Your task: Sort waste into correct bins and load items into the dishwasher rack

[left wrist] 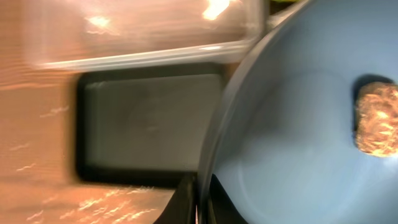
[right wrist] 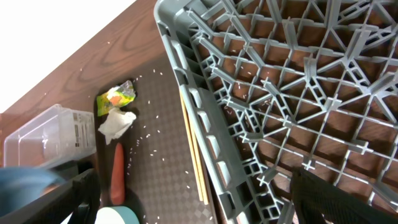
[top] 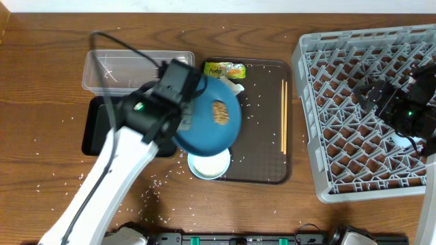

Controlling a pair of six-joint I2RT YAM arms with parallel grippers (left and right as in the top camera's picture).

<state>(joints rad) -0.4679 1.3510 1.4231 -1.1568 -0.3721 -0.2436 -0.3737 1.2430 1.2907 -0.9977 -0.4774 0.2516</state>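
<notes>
My left gripper (left wrist: pixel 202 202) is shut on the rim of the big blue plate (top: pixel 208 116), which it holds tilted above the left end of the brown serving tray (top: pixel 262 136). A brown food lump (left wrist: pixel 376 118) sits on the plate (left wrist: pixel 298 124). Below and to the left lie the black tray (left wrist: pixel 149 124) and the clear tub (left wrist: pixel 143 31). My right gripper (right wrist: pixel 205 205) hangs open and empty over the grey dishwasher rack (right wrist: pixel 280 93). On the serving tray lie the chopsticks (right wrist: pixel 194 162), yellow-green wrapper (right wrist: pixel 119 95), white napkin (right wrist: pixel 116 123) and carrot (right wrist: pixel 117 177).
A pale bluish round vessel with a white inside (top: pixel 209 165) stands at the serving tray's front left, partly under the plate. Rice grains are scattered over the serving tray and the wooden table (top: pixel 41 163). The rack (top: pixel 368 109) fills the right side.
</notes>
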